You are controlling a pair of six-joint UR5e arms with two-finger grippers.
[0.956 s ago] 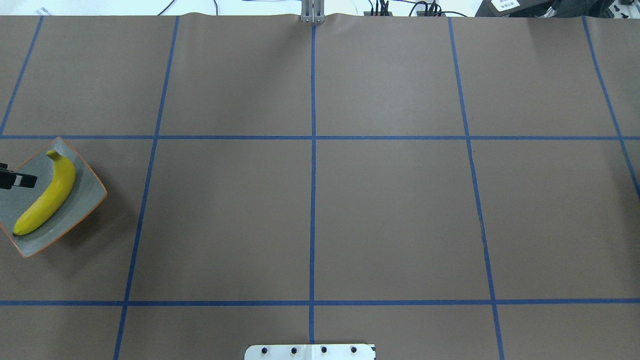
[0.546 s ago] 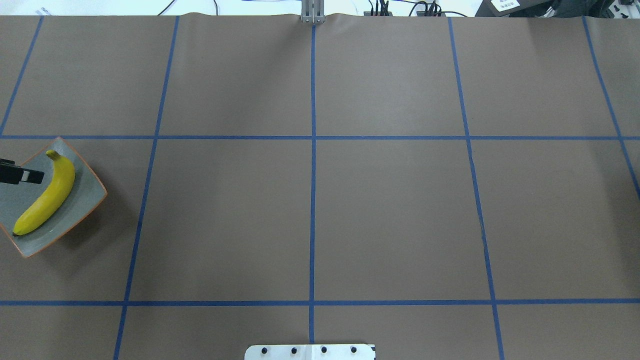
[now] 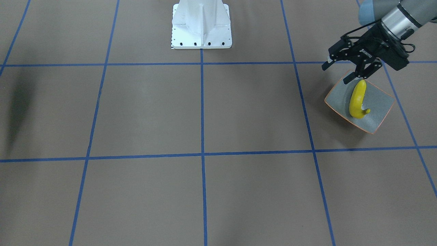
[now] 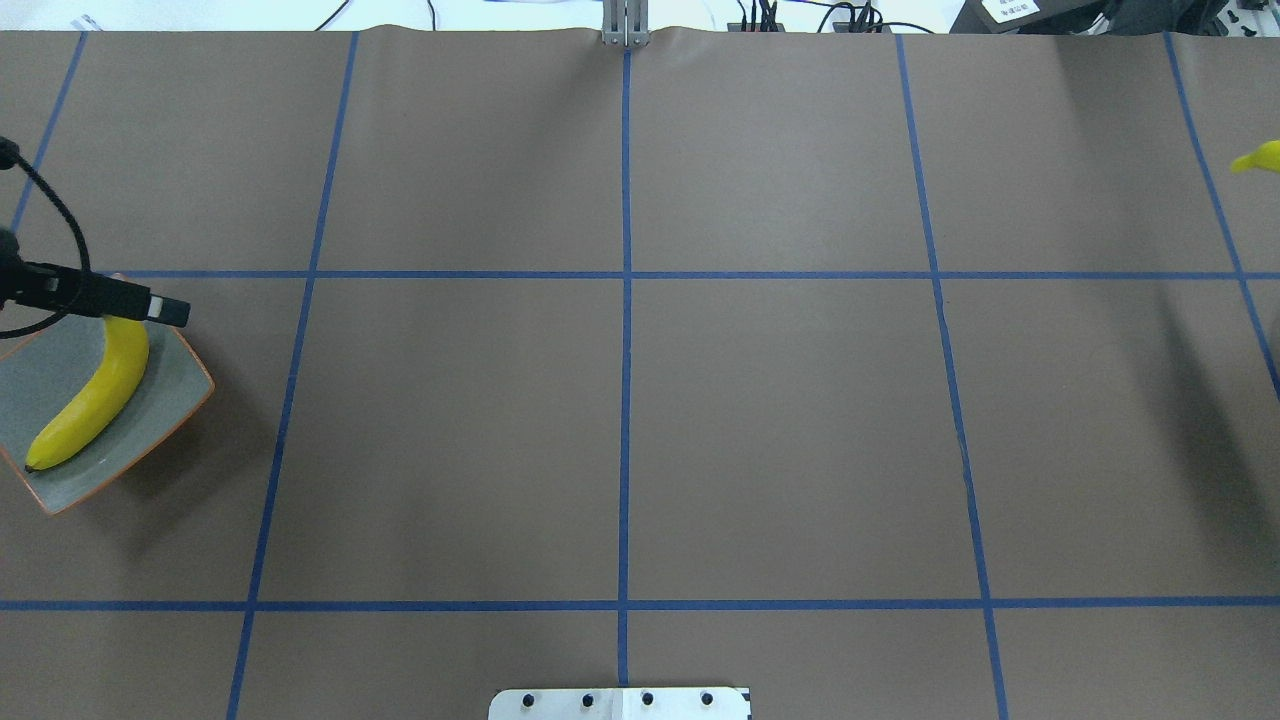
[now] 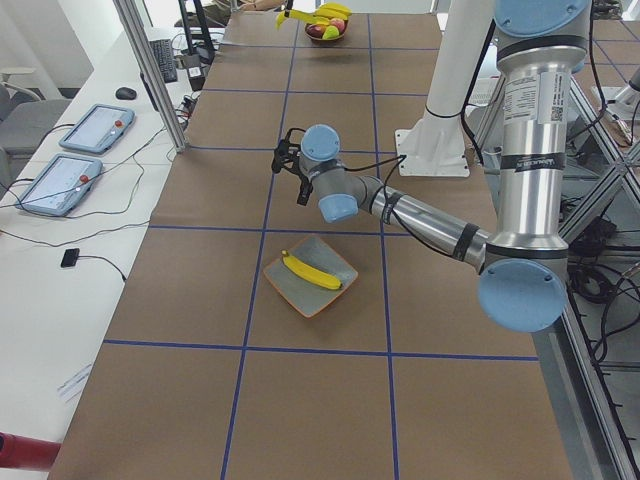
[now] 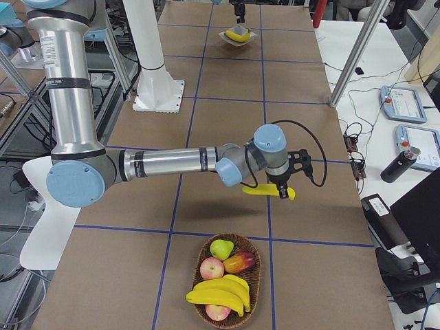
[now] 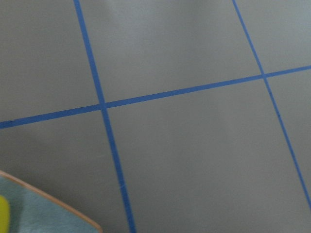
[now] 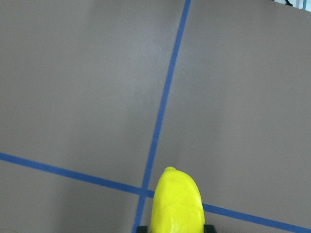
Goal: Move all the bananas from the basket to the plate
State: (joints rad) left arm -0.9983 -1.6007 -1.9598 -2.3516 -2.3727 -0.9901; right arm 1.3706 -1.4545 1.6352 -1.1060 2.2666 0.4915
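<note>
One yellow banana point(image 3: 358, 99) lies on the grey-green plate point(image 3: 379, 109) with its orange rim, seen at the overhead view's left edge point(image 4: 160, 400). My left gripper point(image 3: 336, 73) hangs open and empty high above the table near the plate, and it also shows in the overhead view point(image 4: 165, 308). My right gripper point(image 6: 282, 187) is shut on a second banana point(image 6: 268, 192) and holds it above the table, away from the basket point(image 6: 258, 275). That banana fills the bottom of the right wrist view point(image 8: 177, 204). Its tip pokes in at the overhead view's right edge point(image 4: 1260, 158). More bananas point(image 6: 220, 292) lie in the basket.
The wicker basket also holds apples point(image 6: 237, 262) and a pear point(image 6: 221, 249). The white robot base point(image 3: 201, 25) stands at mid table. Blue tape lines cross the brown table cover. Tablets and cables lie on the side desk point(image 5: 90, 150).
My left gripper has moved farther into the overhead view, from beside the plate's banana to over the plate's far corner. A banana tip has come in at the right edge.
</note>
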